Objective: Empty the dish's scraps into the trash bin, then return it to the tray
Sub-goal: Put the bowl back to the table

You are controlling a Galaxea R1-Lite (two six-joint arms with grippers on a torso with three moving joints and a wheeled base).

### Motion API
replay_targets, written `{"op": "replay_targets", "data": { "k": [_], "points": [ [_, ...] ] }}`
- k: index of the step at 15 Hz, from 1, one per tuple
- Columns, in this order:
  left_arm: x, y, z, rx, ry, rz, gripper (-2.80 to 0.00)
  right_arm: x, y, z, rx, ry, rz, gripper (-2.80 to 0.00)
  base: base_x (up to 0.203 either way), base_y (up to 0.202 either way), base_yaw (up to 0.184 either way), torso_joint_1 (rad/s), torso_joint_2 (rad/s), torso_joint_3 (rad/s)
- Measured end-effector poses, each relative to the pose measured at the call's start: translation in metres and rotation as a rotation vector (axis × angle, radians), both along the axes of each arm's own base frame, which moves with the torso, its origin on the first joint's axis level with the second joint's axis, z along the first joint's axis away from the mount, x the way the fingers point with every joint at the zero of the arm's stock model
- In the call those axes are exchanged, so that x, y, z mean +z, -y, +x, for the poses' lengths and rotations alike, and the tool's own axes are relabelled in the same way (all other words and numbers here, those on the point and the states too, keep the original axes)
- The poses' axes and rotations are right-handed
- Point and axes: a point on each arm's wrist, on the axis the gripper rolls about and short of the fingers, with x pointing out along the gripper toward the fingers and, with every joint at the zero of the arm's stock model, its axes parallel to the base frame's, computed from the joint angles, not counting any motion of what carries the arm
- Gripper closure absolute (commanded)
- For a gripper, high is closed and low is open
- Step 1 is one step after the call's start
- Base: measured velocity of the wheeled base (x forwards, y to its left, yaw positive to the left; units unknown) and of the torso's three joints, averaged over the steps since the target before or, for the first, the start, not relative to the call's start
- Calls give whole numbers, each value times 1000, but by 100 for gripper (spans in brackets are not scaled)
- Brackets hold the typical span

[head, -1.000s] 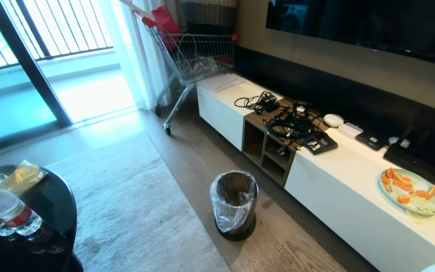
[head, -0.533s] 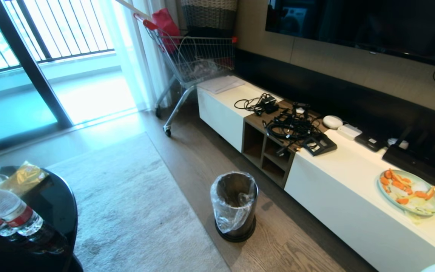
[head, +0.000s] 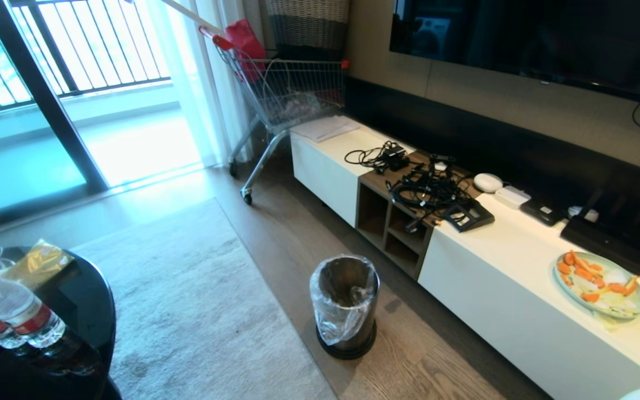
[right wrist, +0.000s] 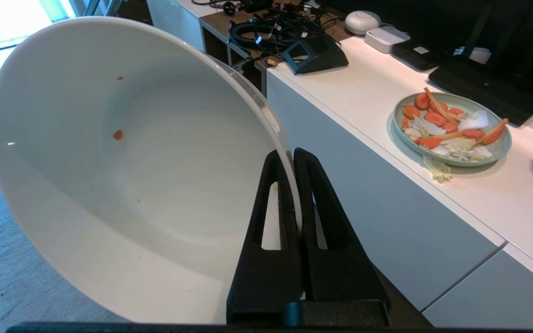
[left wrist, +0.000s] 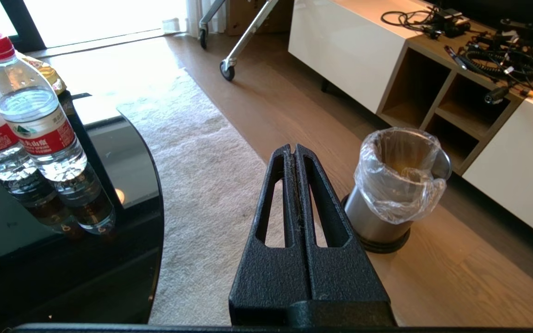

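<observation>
My right gripper (right wrist: 289,155) is shut on the rim of the dish (right wrist: 132,175), a deep cream-white bowl held tilted on its side beside the white cabinet. Only a few tiny orange flecks of scraps (right wrist: 117,134) cling to its inner wall. The trash bin (head: 345,303), brushed metal with a crinkled clear liner, stands on the wood floor in front of the cabinet. My left gripper (left wrist: 293,149) is shut and empty, hanging above the rug's edge just beside the trash bin (left wrist: 398,185). The tray is out of view. Neither arm shows in the head view.
A pale-blue plate (right wrist: 451,163) of orange slices sits on the long white cabinet (head: 498,250), with tangled cables (head: 425,186) further along. A black round table (head: 75,311) with water bottles (head: 17,314) stands at my left. A shopping cart (head: 286,89) is parked by the window, beyond the rug (head: 198,311).
The whole head view has slid slightly downward, so the camera has moved. The bin, the plate and the table's things keep their places relative to each other.
</observation>
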Motion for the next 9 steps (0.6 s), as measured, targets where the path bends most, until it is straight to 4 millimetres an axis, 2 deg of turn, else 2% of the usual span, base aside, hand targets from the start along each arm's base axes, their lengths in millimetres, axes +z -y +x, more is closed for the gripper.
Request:
{"op": "replay_targets", "data": {
  "k": [9],
  "points": [
    [0, 0, 0, 0, 0, -1, 0, 0, 0, 0, 0, -2, 2, 0, -179, 0, -3, 4, 3, 3]
  ]
}}
